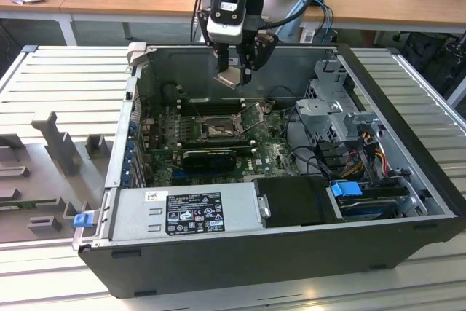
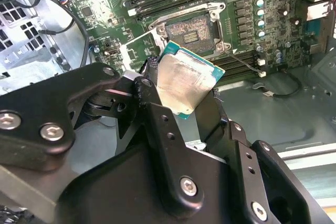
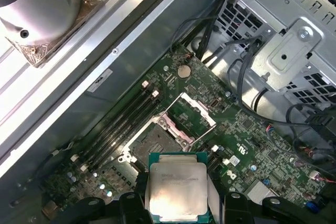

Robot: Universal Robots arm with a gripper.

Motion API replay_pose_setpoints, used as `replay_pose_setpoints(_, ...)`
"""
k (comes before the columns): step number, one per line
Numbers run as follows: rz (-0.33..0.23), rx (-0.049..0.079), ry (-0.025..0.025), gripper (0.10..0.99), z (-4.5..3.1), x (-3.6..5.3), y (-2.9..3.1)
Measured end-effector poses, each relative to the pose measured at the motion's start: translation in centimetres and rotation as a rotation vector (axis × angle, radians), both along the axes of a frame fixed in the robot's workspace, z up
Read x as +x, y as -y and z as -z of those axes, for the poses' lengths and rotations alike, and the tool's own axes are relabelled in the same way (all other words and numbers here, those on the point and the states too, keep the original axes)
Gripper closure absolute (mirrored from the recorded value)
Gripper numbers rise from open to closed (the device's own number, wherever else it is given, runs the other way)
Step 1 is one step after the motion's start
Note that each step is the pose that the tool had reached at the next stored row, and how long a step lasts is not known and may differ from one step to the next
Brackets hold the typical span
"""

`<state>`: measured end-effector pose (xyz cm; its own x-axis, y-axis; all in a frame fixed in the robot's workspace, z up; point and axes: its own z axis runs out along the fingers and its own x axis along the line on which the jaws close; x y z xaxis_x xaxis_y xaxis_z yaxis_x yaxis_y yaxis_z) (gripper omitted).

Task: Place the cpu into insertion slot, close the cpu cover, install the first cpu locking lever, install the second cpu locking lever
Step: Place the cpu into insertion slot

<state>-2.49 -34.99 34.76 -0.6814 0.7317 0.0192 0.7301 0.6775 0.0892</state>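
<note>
While our black hand (image 2: 185,109) pinches the cpu (image 2: 187,80), a small square chip with a silvery-beige metal face, by opposite edges, we are in the placing step. The chip hangs tilted above the green board (image 3: 273,156); being square, it has no long axis. Beyond lies the dark, silver-rimmed insertion slot (image 3: 156,142), bare, with its thin silver cpu cover (image 3: 199,109) raised. Seating, we judge, calls for levelling and squaring the chip.

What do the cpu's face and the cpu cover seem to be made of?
The cpu: its face looks like brushed metal, pale silver with a dull sheen; its rim looks like green circuit board. The cpu cover: probably thin bare metal, judging by its bright silver shine.
</note>
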Motion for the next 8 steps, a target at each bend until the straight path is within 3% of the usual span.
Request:
replay_pose_setpoints(3,0.024,0.000,0.0000,0.561,0.02,0.00,0.00)
replay_pose_setpoints(8,0.148,0.000,0.0000,0.561,0.09,0.00,0.00)
